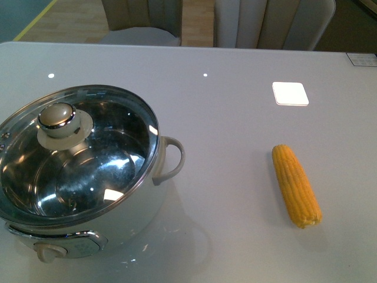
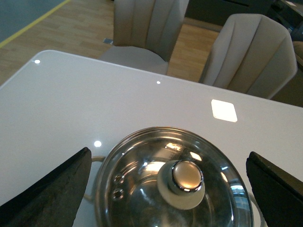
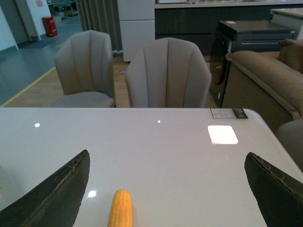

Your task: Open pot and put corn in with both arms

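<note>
My left pincer, spread wide short of the lid knob, should move forward to it before closing; my right pincer hangs wide near the corn.

Lidded pot at left, corn at right

End effector fingers: blk matte wedges w/ scuffed edges.

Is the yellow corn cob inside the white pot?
No, the yellow corn cob lies on the grey table, apart from the lidded white pot.
</note>
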Motion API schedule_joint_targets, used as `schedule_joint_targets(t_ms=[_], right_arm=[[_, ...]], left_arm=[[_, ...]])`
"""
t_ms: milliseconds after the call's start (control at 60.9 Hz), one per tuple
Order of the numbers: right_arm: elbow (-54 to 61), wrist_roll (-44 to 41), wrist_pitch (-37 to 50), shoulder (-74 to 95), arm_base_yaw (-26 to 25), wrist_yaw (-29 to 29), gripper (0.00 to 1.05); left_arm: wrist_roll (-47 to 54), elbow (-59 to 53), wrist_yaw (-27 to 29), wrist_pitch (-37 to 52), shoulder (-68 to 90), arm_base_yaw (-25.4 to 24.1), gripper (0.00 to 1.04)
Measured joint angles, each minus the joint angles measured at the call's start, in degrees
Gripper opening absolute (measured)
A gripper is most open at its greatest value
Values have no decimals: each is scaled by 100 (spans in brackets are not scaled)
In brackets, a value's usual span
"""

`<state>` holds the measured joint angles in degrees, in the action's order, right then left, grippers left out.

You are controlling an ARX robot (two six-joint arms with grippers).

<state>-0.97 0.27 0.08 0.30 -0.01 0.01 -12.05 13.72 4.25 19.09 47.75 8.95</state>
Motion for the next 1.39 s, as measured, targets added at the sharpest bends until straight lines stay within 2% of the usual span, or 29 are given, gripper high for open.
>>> schedule_joint_targets(t_ms=[148,410,591,935,1264,1313,1395], right_arm=[[0,0,0,0,0,-2,96],[0,0,0,0,0,-2,96],[0,0,0,0,0,0,96],[0,0,0,0,0,0,96],[0,0,0,0,0,0,96],[0,0,0,0,0,0,96],[0,0,0,0,0,0,96]], left_arm=[[302,573,15,1873,2776,409,98],[570,905,116,3075,4977,752,98],[605,1078,173,3469,5713,776,98],[691,1259,247,3582,6214,754,97],[688,1298,426,3687,6290,754,47],[734,1298,444,3694,6277,754,43],[756,1298,470,3692,6255,754,43]])
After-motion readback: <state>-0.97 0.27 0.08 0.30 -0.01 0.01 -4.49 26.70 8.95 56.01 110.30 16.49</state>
